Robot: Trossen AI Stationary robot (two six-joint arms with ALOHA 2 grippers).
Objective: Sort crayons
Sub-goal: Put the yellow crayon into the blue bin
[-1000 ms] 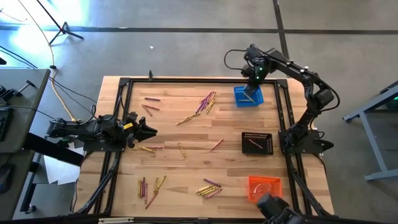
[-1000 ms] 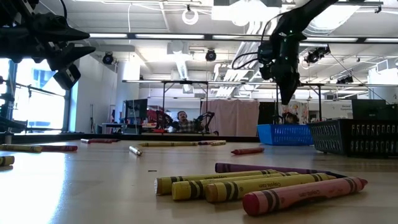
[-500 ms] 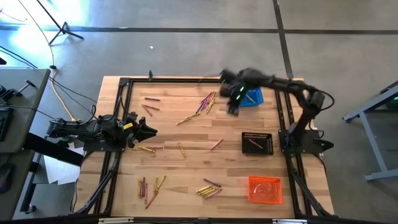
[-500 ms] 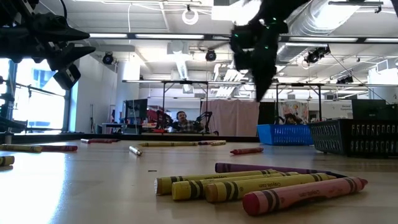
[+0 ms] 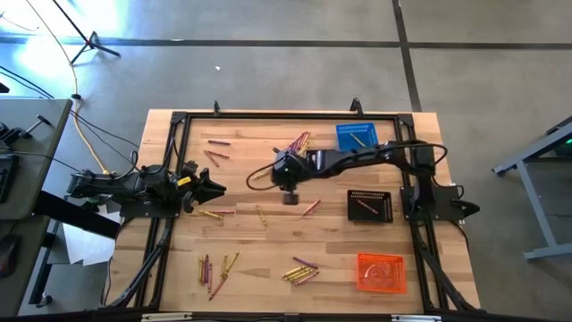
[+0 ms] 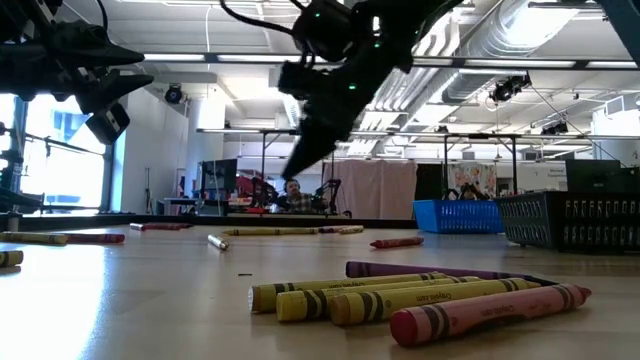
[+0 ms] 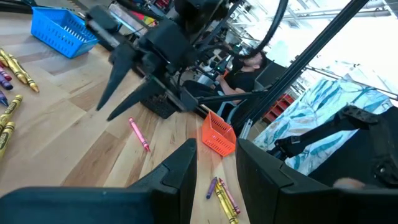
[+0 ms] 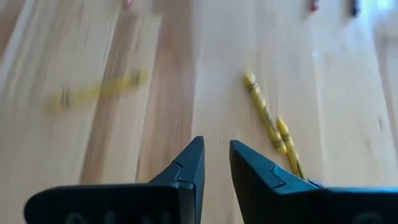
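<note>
Crayons lie scattered on the wooden table: a mixed bunch (image 5: 299, 145) at the far middle, two yellow ones (image 5: 264, 173) end to end, a pink one (image 5: 310, 207), and bunches near the front (image 5: 301, 271) (image 5: 214, 266). My right gripper (image 5: 273, 182) hangs over the table's middle, slanting down toward the left edge. It is slightly open with nothing between its fingers (image 8: 216, 152), and stands just to the near side of the yellow pair (image 8: 273, 127). My left gripper (image 5: 213, 188) waits level at the left edge, open (image 7: 217, 155).
A blue basket (image 5: 357, 138) stands at the far right with a yellow crayon in it. A black basket (image 5: 369, 205) at mid right holds a pink one. An orange basket (image 5: 381, 272) stands at the near right. A black frame rail (image 5: 268, 115) runs around the table.
My right gripper has swung from above the blue basket toward the table's left and near side, out over the middle. It has sunk lower and tipped from pointing straight down to slanting down toward the left. No crayon has moved.
</note>
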